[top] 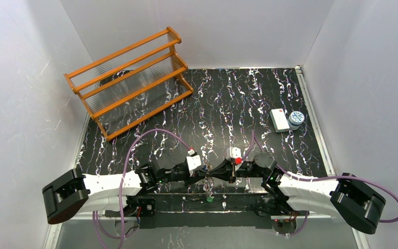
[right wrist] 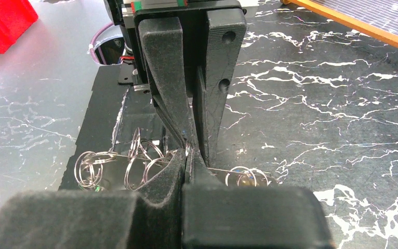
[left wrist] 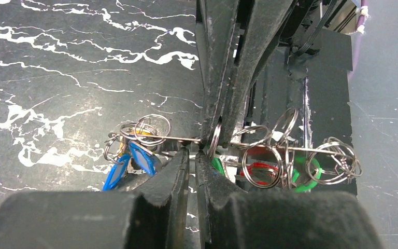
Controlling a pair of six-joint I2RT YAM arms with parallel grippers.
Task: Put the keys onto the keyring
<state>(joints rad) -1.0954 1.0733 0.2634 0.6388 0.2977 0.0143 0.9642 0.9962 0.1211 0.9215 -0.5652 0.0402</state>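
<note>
Here the right claw [right wrist: 186,157] pinches the keyring [left wrist: 179,138] (keys [left wrist: 144,158] threaded).

Noted thin grey wire keyring [left wrist: 179,139] at slightly open left gripper [left wrist: 193,154] tips; blue, red, green plastic-tagged keys [left wrist: 134,162] hanging along it.

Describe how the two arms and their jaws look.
The left arm and right arm have white links, black joints and bulky black bases. A purple cable loops from each. The jaws are long, matte black wedges. Each wrist bears a white block.
</note>
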